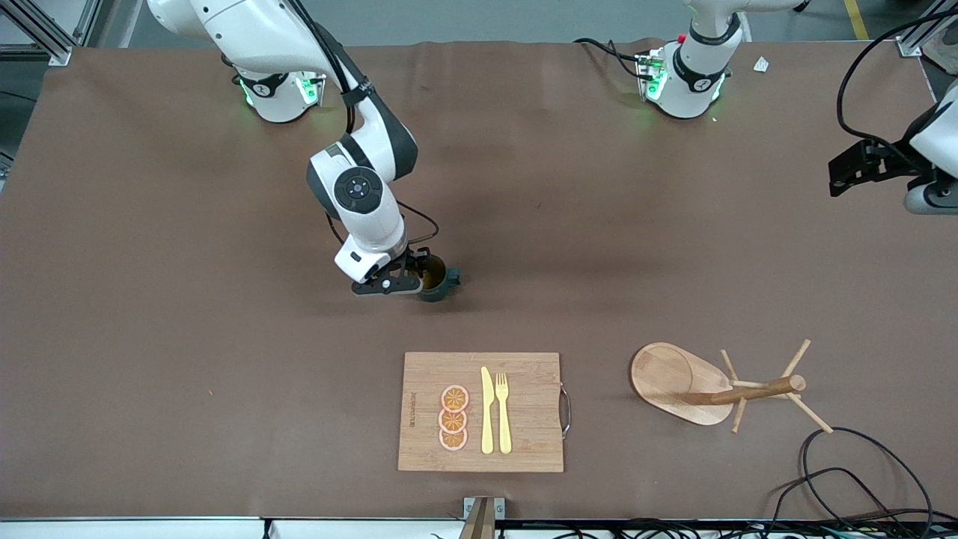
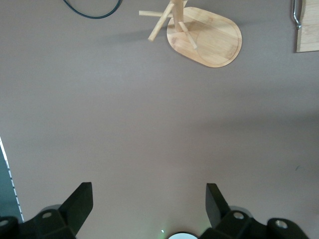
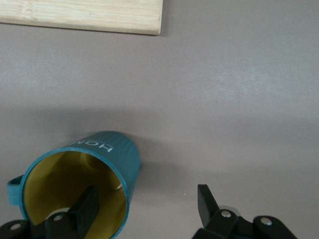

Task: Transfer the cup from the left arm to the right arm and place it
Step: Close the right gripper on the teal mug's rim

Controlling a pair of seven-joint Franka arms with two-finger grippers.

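My right hand (image 1: 408,278) sits low at the cup (image 1: 436,279), which stands on the brown bench (image 1: 187,359) farther from the front camera than the cutting board (image 1: 524,419). In my right wrist view, one finger (image 3: 88,204) is inside the cup's (image 3: 84,186) yellowish mouth and the other is outside the teal ribbed wall, so the jaws straddle the wall with a clear gap; I would call the hand open, though whether the inner finger touches the wall I cannot tell. The cup's loop handle points toward my left arm's end of the bench.

My left hand (image 2: 148,199) waits, hanging open over bare bench at my left arm's end, its two dark fingers (image 2: 79,199) spread wide and holding nothing. Seen from the front, that hand (image 1: 849,176) is at the edge of the picture.

On the cutting board lie three orange slices (image 1: 453,418), a yellow knife (image 1: 487,410) and a yellow fork (image 1: 503,412). Beside the board, toward my left arm's end, stands the wooden peg rack (image 1: 718,385).
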